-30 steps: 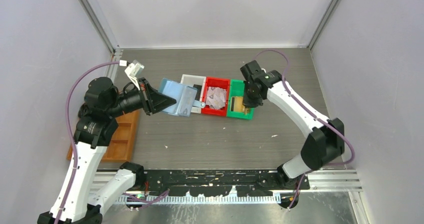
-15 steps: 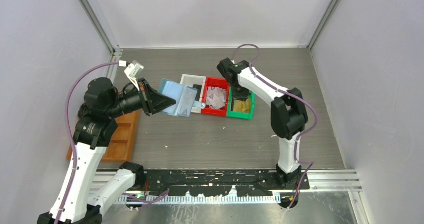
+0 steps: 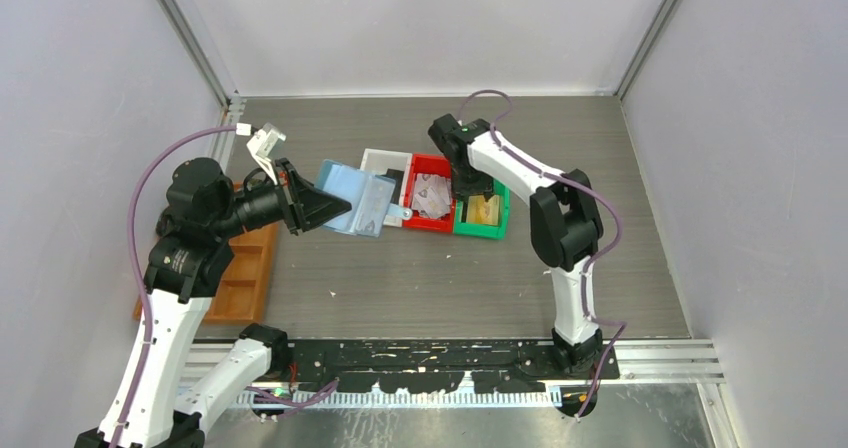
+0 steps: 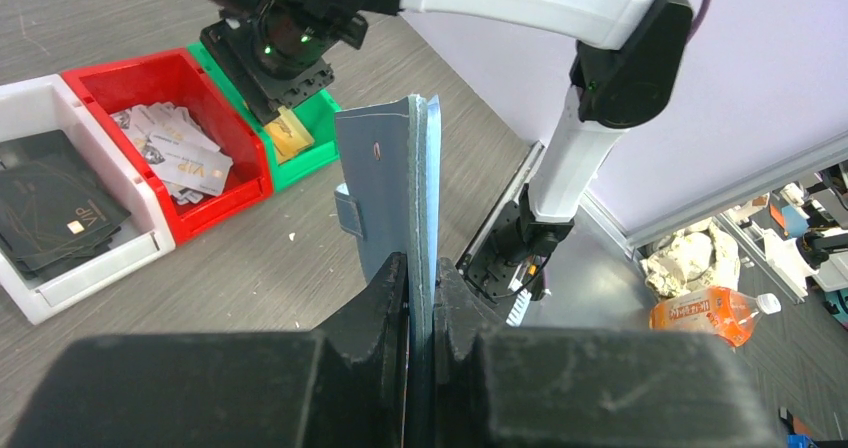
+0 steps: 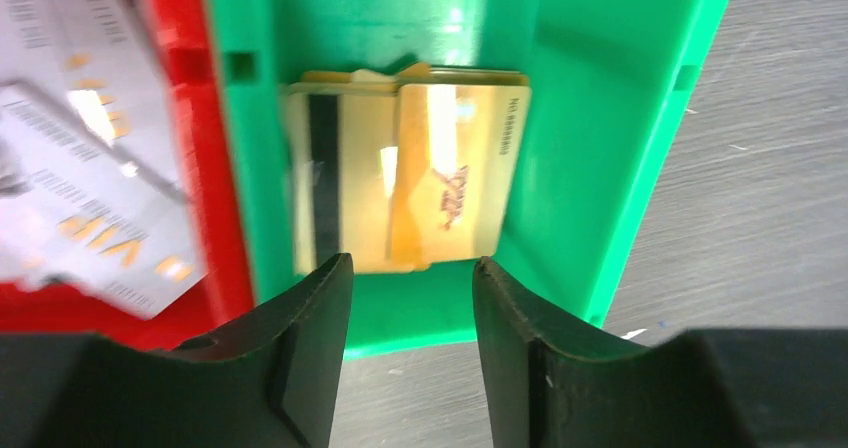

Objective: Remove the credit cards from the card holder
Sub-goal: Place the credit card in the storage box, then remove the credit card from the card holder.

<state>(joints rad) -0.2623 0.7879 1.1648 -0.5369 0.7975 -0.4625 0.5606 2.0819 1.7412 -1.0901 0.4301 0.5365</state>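
Left gripper (image 4: 420, 268) clamps the holder (image 4: 385, 188); right gripper (image 5: 410, 278), open and empty over cards (image 5: 440, 178) in the green bin (image 5: 600, 118), likely fetches another next.

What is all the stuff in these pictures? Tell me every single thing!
card holder: one, blue, held up by the left pincer
white bin: one, left end of the bin row seen from above
black cards: several, in the white bin
red bin: one, middle of the row
silvery cards: several, in the red bin
green bin: one, right end
gold cards: small stack, in the green bin
tray: one, orange-brown, table's left edge
table: one, grey
left pincer: shut on the card holder
right pincer: open, above the gold cards
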